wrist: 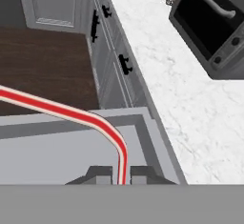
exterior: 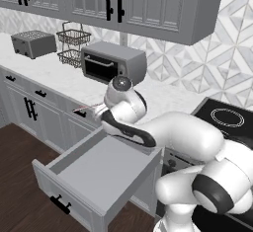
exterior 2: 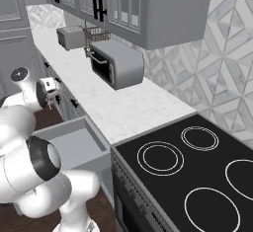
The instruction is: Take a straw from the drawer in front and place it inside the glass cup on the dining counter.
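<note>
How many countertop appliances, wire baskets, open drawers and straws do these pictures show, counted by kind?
Grey countertop appliances: 2, the slot toaster and the toaster oven
Stacked wire baskets: 2
Open grey drawers: 1
Bent red and white straws: 1, pinched in the gripper
Total: 6

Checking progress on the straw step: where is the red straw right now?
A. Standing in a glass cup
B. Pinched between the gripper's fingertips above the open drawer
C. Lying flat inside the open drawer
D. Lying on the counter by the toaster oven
B: in the hand view the straw runs down into the shut gripper, with the grey inside of the open drawer behind it.
</note>
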